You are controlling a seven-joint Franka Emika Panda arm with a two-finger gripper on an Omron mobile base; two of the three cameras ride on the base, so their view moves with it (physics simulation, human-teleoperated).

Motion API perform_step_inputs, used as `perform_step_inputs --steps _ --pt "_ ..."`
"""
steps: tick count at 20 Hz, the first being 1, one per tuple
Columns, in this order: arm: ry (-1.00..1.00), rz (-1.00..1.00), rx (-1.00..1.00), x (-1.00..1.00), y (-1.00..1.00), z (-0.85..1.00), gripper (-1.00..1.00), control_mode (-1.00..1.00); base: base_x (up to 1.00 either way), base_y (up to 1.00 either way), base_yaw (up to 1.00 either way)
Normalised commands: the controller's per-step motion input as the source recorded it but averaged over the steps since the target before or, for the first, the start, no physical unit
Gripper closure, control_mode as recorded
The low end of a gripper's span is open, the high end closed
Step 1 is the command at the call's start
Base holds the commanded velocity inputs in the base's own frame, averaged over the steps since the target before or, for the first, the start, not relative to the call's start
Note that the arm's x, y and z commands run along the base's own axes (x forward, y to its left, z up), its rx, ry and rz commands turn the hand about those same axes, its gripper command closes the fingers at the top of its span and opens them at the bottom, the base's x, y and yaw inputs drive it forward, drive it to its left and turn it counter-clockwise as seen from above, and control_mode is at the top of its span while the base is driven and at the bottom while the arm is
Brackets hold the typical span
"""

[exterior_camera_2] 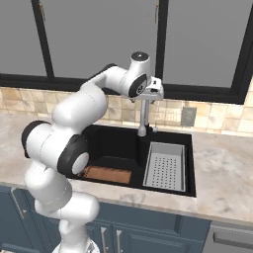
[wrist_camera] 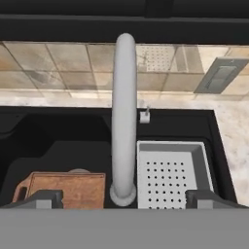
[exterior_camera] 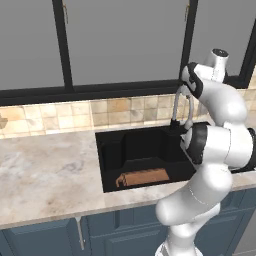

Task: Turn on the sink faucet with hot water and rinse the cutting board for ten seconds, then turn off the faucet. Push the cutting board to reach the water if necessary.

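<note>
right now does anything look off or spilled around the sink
Nothing stands out. The board lies flat on the sink floor, the drain tray sits squarely in the right side, and the faucet stands upright with no water running. The counter looks dry.

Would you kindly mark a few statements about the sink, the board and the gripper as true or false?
1. The cutting board lies inside the sink. True.
2. Water is running from the sink faucet. False: no stream is visible.
3. The gripper is shut on the faucet. False: its jaws stand open, high by the spout.
4. A grey perforated drain tray sits in the sink to the right of the board. True.
</note>
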Motion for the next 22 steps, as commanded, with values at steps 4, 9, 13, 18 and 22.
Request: perform_step_inputs --steps 4,9,13,18,22 --pt "0.00 0.00 0.00 0.42 -0.01 -0.26 -1.00 -1.00 0.00 0.00 0.00" --pt "0.00 0.00 0.00 0.34 -0.01 -0.20 -1.00 -1.00 0.00 0.00 0.00" --pt "0.00 0.00 0.00 0.15 0.00 -0.06 -1.00 -1.00 0.00 0.00 0.00" --pt "0.00 0.00 0.00 0.05 0.00 -0.06 -1.00 -1.00 0.00 0.00 0.00" --pt "0.01 0.00 0.00 0.00 0.02 -0.13 -1.00 -1.00 0.00 0.00 0.00"
